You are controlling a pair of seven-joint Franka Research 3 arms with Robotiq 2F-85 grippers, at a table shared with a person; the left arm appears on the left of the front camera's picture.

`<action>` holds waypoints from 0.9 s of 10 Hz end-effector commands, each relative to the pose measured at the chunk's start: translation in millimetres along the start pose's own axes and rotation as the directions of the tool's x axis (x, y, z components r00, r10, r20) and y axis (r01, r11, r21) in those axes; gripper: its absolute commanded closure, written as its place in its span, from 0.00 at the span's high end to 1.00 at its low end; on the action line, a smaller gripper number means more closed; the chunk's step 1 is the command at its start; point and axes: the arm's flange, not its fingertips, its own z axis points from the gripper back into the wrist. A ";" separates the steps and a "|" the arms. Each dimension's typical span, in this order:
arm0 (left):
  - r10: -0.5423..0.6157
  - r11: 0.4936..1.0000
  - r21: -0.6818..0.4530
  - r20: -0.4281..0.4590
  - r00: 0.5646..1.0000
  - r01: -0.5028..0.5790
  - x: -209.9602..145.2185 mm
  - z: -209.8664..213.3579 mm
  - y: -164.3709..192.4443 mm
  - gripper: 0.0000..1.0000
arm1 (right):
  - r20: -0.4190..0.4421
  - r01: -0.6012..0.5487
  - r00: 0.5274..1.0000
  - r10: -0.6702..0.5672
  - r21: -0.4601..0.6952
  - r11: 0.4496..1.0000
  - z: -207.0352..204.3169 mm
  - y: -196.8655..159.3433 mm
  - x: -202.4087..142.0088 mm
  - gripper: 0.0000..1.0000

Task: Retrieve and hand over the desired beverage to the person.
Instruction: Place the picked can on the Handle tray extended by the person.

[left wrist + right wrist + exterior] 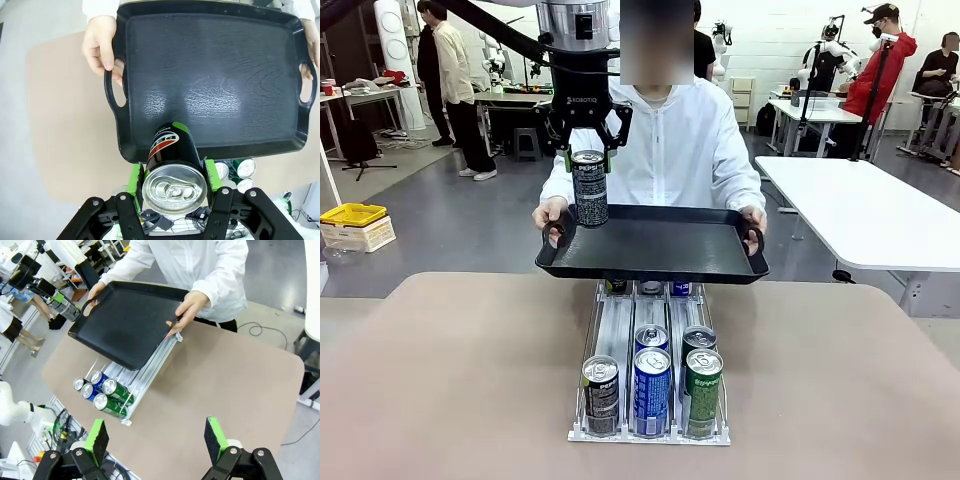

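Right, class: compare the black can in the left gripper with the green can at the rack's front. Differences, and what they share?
The black can is held up over the tray; the green can sits in the rack, right lane. The left gripper is shut on the black can; nothing touches the green can. The black can is dark, the green can green. Both are upright, same shape.

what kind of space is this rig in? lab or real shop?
Probably a robotics lab or test hall, not a shop: several white work tables on a bare grey floor, a yellow crate, and a staged can rack on the robot's table.
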 end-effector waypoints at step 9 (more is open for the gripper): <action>-0.081 0.997 -0.023 -0.141 0.987 0.079 50.5 -61.0 6.1 0.58 | 0.014 -0.007 1.000 0.007 0.032 0.999 -0.7 -1.1 1.4 1.00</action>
